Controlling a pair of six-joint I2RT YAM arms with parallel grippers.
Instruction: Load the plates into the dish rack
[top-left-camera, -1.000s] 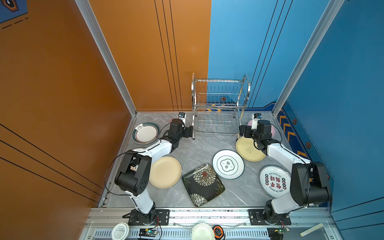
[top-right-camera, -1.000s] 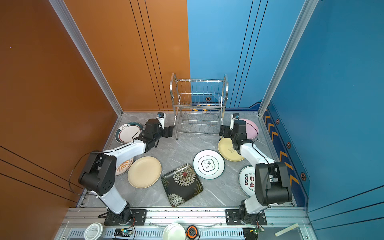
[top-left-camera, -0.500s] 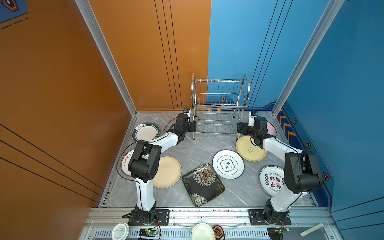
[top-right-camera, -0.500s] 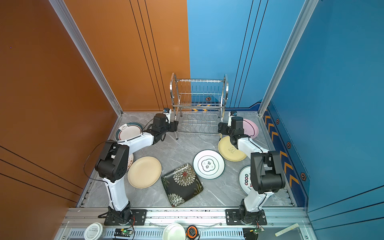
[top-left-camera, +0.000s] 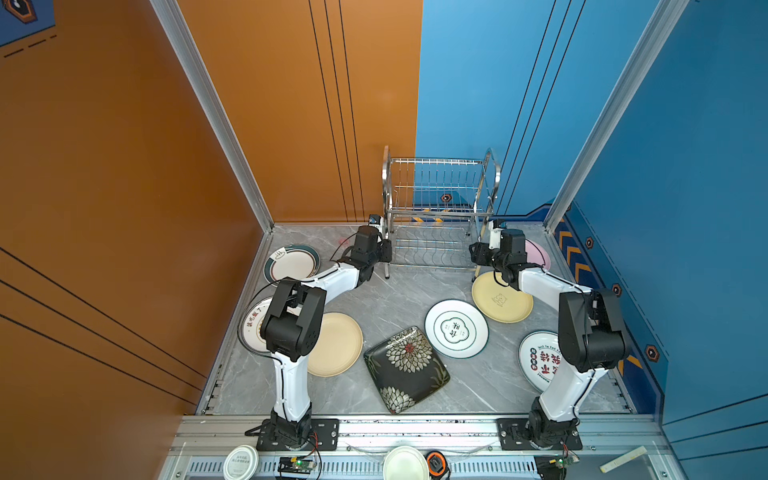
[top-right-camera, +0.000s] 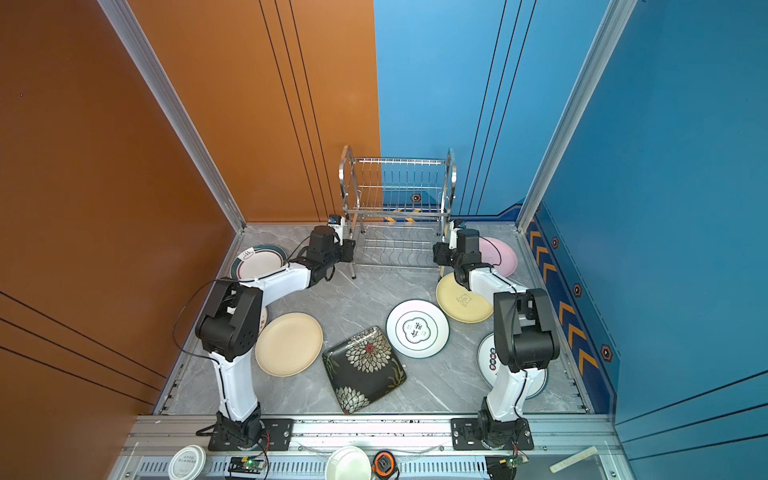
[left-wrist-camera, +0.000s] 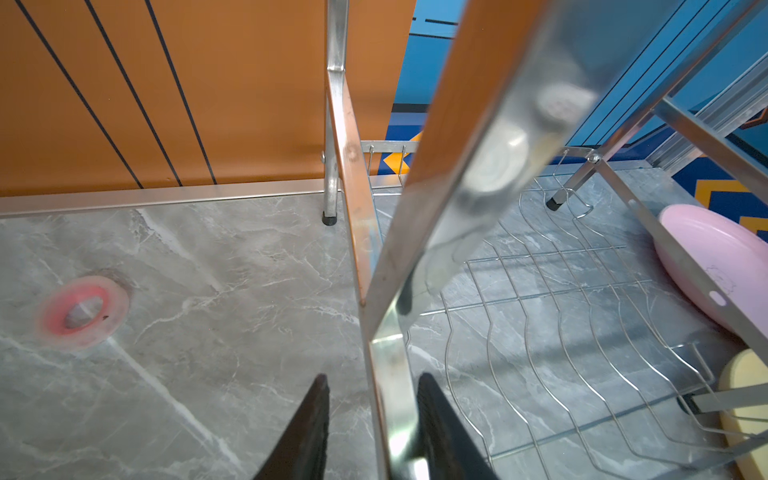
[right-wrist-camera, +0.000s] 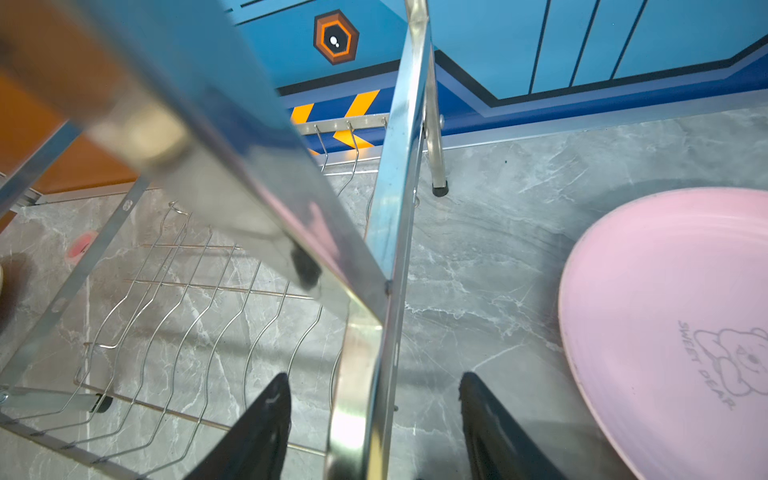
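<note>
The teal plate (top-left-camera: 293, 266) lies on the table (top-left-camera: 395, 299) at the far left. Nearer the front, a scripted plate (top-left-camera: 251, 328) lies half under the left arm (top-left-camera: 291, 324). The left gripper (left-wrist-camera: 372, 376) straddles the left front bar of the rack (top-left-camera: 436, 195). Its fingers (left-wrist-camera: 311, 424) are narrowly apart: one is at the bar, the other shows a gap, and nothing is clamped. The cream plate (top-left-camera: 336, 345) and black plate (top-left-camera: 405, 370) lie mid-table. The rack stands upright at the back centre. Right of the black plate lie the green-rimmed plate (top-left-camera: 456, 328) and the yellow plate (top-left-camera: 500, 299). The right gripper (right-wrist-camera: 375, 375) straddles the rack's right front bar, spread wider, with gaps on both sides. The pink plate (top-right-camera: 505, 253) lies just beside it. The lettered plate (top-left-camera: 540, 361) lies at the front right, partly under the right arm (top-left-camera: 590, 328).
</note>
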